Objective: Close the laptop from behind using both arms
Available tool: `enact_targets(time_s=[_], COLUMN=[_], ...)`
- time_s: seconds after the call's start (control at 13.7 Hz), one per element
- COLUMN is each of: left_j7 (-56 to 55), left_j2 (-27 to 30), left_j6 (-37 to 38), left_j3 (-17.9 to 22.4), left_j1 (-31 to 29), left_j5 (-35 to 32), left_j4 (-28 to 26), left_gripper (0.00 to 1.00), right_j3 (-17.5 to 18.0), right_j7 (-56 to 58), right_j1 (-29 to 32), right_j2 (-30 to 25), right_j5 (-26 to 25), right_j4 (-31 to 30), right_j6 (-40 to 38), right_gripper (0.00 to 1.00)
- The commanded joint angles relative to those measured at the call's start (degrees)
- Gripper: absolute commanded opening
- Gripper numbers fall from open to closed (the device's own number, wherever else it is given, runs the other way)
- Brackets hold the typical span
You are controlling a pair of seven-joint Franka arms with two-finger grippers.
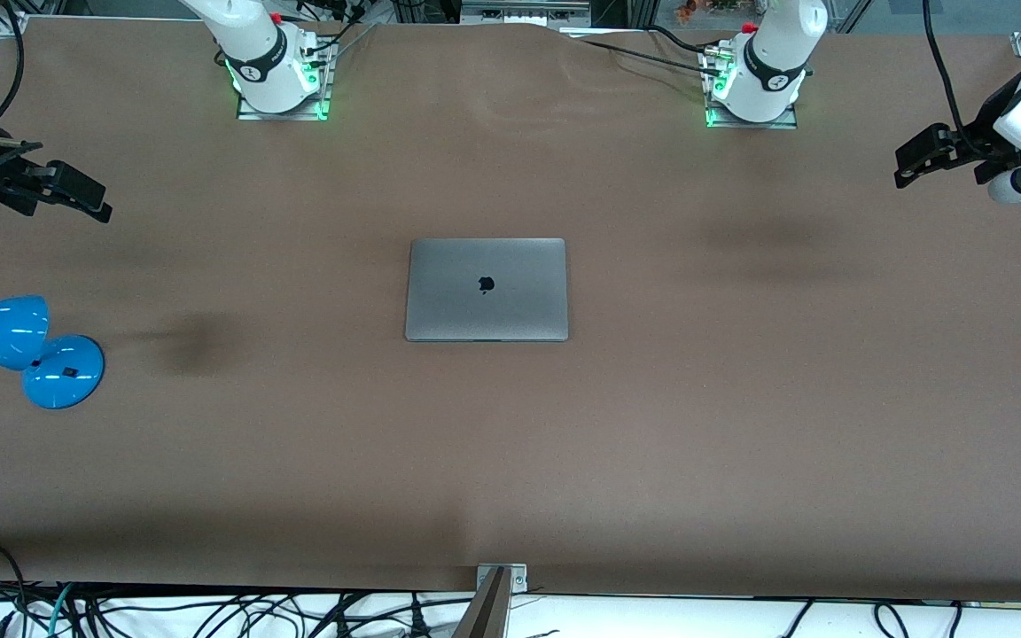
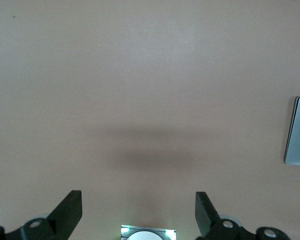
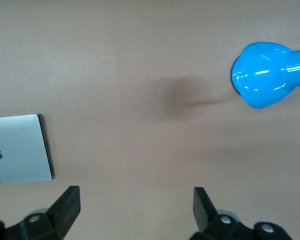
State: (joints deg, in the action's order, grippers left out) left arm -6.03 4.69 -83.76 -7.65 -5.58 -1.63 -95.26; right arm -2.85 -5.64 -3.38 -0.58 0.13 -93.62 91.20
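Observation:
The grey laptop (image 1: 486,289) lies shut and flat in the middle of the brown table, its lid up with the dark apple logo showing. Its edge shows in the left wrist view (image 2: 297,131) and part of its lid in the right wrist view (image 3: 17,149). My left gripper (image 1: 916,161) is open and empty, up over the left arm's end of the table, well away from the laptop. My right gripper (image 1: 76,190) is open and empty, up over the right arm's end of the table. In the right wrist view the gripper (image 2: 138,210) (image 3: 136,206) has only bare table between its fingers; in the left, part of an arm base shows there too.
A blue desk lamp (image 1: 27,350) stands near the right arm's end of the table, nearer to the front camera than the right gripper; its head shows in the right wrist view (image 3: 262,75). The two arm bases (image 1: 278,66) (image 1: 759,75) stand along the table's back edge.

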Motion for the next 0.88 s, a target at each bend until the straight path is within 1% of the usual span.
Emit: enact_targets(time_s=[0.0,0.8], left_j7=[1.3,1.4], left_j2=[-0.9,-0.7], left_j6=[1.4,2.0], left_j3=[-0.4,-0.9], left_j1=[-0.1,0.4], left_j5=[-1.4,-1.2], left_j4=[1.7,1.3], left_gripper=[1.0,1.0], right_j3=[0.3,0.1], right_j7=[-0.3,0.0], right_j1=[0.2,0.3], right_j2=[-0.3,-0.2], right_j5=[0.0,0.0], right_j4=[-0.2,-0.2], right_j6=[0.4,0.6], right_gripper=[1.0,1.0])
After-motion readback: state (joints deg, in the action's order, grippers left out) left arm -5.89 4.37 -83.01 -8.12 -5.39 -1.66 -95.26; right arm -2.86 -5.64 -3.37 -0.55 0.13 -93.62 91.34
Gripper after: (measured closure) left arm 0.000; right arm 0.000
